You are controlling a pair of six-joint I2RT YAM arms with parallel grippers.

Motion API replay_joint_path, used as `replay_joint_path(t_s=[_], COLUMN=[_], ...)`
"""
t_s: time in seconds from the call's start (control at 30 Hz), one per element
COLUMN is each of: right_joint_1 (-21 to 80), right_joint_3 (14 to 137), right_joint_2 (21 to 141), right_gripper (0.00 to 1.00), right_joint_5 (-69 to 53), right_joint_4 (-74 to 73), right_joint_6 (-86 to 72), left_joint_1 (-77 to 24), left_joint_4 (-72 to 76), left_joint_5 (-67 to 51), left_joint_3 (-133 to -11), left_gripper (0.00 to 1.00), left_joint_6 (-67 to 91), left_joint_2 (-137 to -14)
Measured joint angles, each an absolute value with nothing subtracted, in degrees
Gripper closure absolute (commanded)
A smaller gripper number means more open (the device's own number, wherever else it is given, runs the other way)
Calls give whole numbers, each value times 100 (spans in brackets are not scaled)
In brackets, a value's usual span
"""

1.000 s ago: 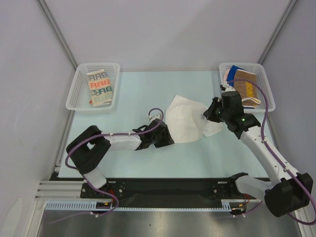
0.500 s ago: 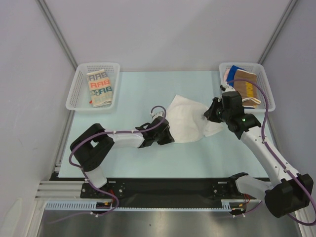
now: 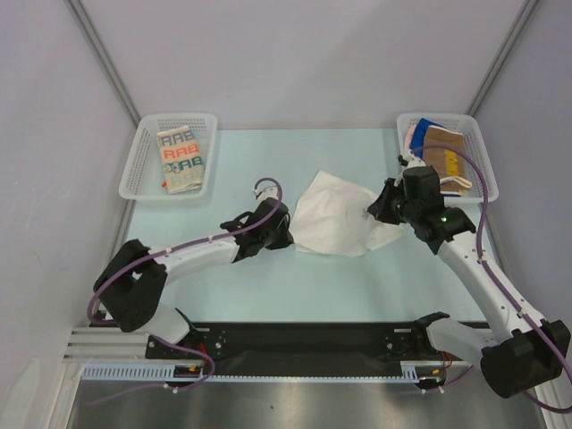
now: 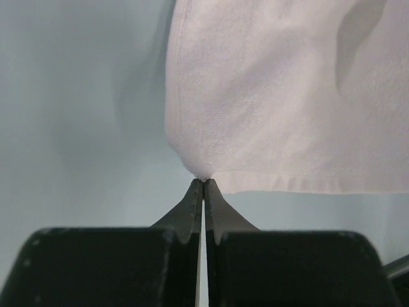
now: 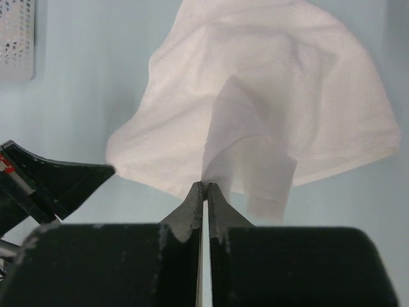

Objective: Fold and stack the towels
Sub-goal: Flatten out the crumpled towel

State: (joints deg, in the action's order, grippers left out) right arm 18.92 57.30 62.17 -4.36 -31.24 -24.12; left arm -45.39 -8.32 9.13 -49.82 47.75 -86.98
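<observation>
White towel (image 3: 332,225), rumpled on the table (image 3: 206,277), is pinched at opposite ends by the closed left gripper (image 4: 203,184) and right gripper (image 5: 203,187), so flattening it for folding likely needs an even outward pull.

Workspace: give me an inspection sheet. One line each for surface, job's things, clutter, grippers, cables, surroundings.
Surface: pale teal table.
Job's things: white towel rumpled mid-table, pinched at both sides; folded lettered towel in the left basket; pile of towels, brown on top, in the right basket.
Clutter: nothing seen.
Grippers: left gripper shut on the white towel's corner; right gripper shut on a fold of it.
Cables: purple cables looped along both arms.
Surroundings: grey enclosure walls, metal frame posts.
</observation>
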Motion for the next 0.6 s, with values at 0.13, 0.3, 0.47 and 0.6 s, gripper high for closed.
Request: replay_joint_path(t_s=[0.13, 0.3, 0.47, 0.6], right_joint_1=[2198, 2753, 2967, 3190], right_joint_3=[5760, 5754, 5649, 5487], right_joint_2=[6211, 6388, 6772, 7091], right_gripper=[100, 100, 100, 100], right_joint_5=[-458, -440, -434, -401], right_joint_4=[-3162, -3100, -2906, -2578], right_joint_6=[-2414, -2438, -2484, -2576], left_joint_1=[-4512, -4556, -4731, -4818], left_joint_4=[-1481, -1898, -2008, -1944], left_joint_5=[1197, 1223, 1140, 1020], left_joint_3=[-5288, -5666, -5808, -6025], left_gripper=[100, 100, 99, 91], left_joint_6=[4182, 3557, 3280, 3201], left_joint_2=[-8586, -9150, -10033, -10210])
